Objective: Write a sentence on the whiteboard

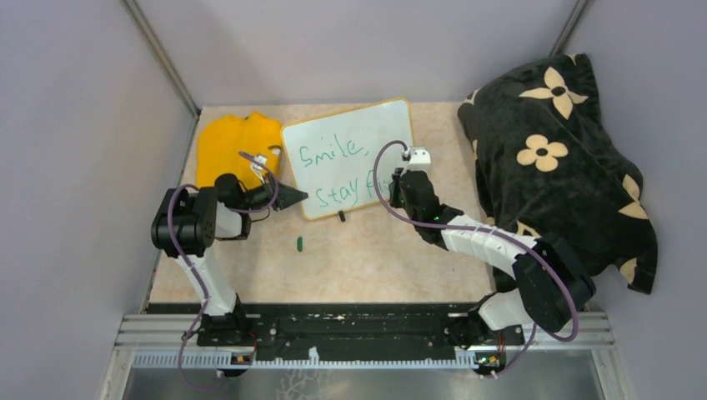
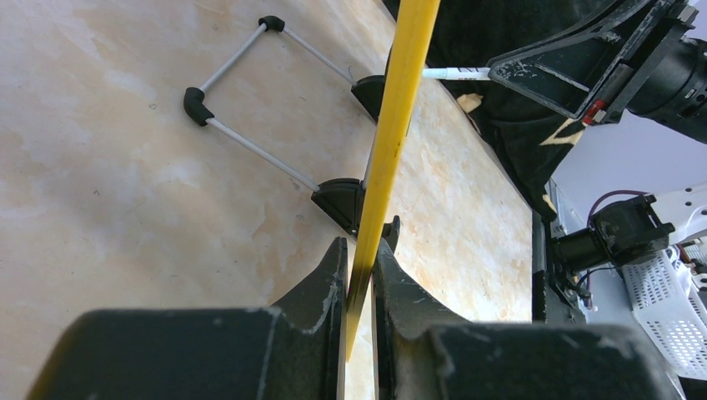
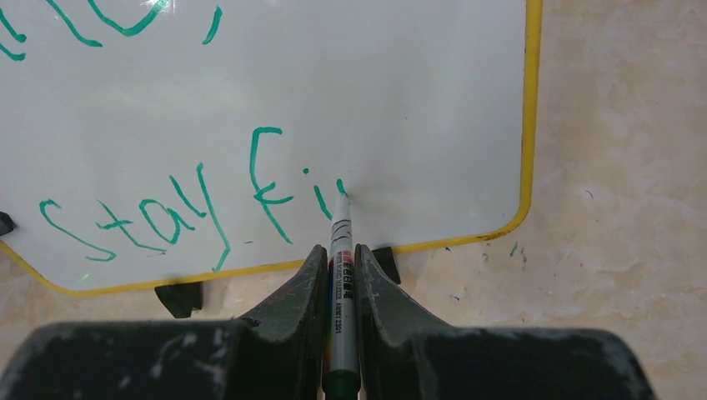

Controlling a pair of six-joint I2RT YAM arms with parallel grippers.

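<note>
The whiteboard (image 1: 361,133) stands tilted on the table on two black clip feet (image 3: 179,297). The sentence (image 1: 333,153) is in green: "Smile," above, "Stay fi" (image 3: 171,218) below, plus a short fresh stroke. My right gripper (image 3: 339,254) is shut on a white marker (image 3: 341,242), whose tip touches the board just right of the "i". In the top view the right gripper (image 1: 401,178) is at the board's lower right. My left gripper (image 2: 360,254) is shut on the board's yellow-looking frame edge (image 2: 392,142), near its lower left corner (image 1: 300,197).
A folded yellow cloth (image 1: 233,143) lies left of the board. A black flowered blanket (image 1: 554,158) fills the right side. A small green marker cap (image 1: 299,243) lies on the table in front of the board. The board's wire stand (image 2: 250,100) shows behind it.
</note>
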